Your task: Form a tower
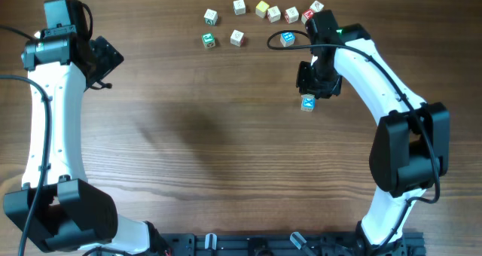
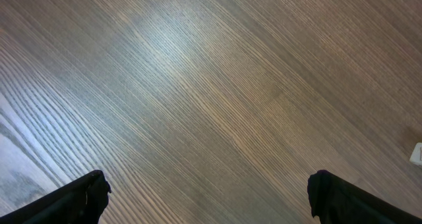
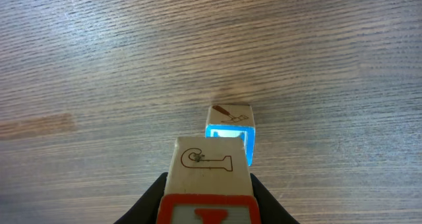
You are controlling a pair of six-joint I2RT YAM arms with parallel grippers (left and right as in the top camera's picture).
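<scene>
Hovering with a pale wooden red-bordered cube (image 3: 208, 163) clamped in its jaws, the right end effector (image 3: 211, 203) seems mid-stacking and next must centre it over the blue-faced wooden cube (image 3: 231, 130).

Three cameras, one brown wood-grain table (image 1: 226, 150): one high, two riding the wrists.

Overhead stares straight down from well above, arm bases at the bottom edge, whole tabletop in shot. Left wrist camera sits low, aimed down at bare wood, dark fingertips (image 2: 79, 201) of the left gripper (image 2: 210, 188) poking in at both bottom corners. Right wrist camera is closest, peering past the pale wooden cube with a red letter face (image 3: 208, 161) in the right gripper (image 3: 210, 203) to a pale wooden cube with a blue face (image 3: 229, 135), and overhead catches that same cube (image 1: 307, 102) too.
</scene>
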